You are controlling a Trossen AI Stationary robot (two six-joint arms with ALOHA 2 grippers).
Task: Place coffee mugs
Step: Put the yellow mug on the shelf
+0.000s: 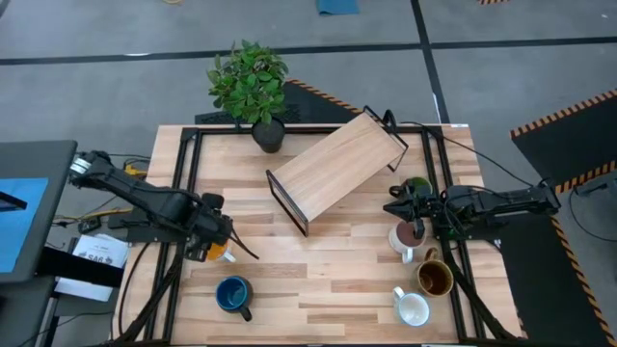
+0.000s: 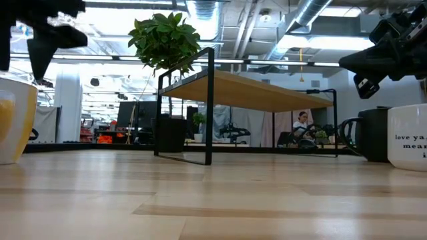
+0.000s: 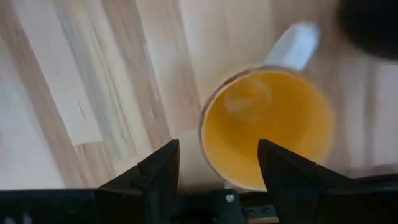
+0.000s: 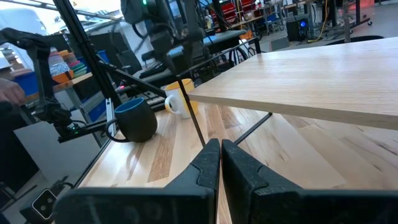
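Note:
The orange mug (image 3: 267, 124), with a white handle, stands upright on the table's left part (image 1: 221, 253). My left gripper (image 3: 217, 165) hangs open above it, one finger over its inside and one outside its rim, apart from it in the low view (image 2: 47, 30). The dark blue mug (image 1: 233, 294) stands nearer the near edge. My right gripper (image 1: 397, 206) is shut and hovers between the dark green mug (image 1: 418, 185) and the pale pink mug (image 1: 407, 236). The brown-olive mug (image 1: 435, 278) and the white mug (image 1: 413, 308) stand near the table's right near corner.
A wooden shelf on black wire legs (image 1: 337, 166) stands slantwise in the table's middle. A dark pot with a green plant (image 1: 253, 87) sits at the far edge. Bare wood lies between the blue mug and the right-hand mugs. A black frame (image 1: 183, 193) runs along the table's sides.

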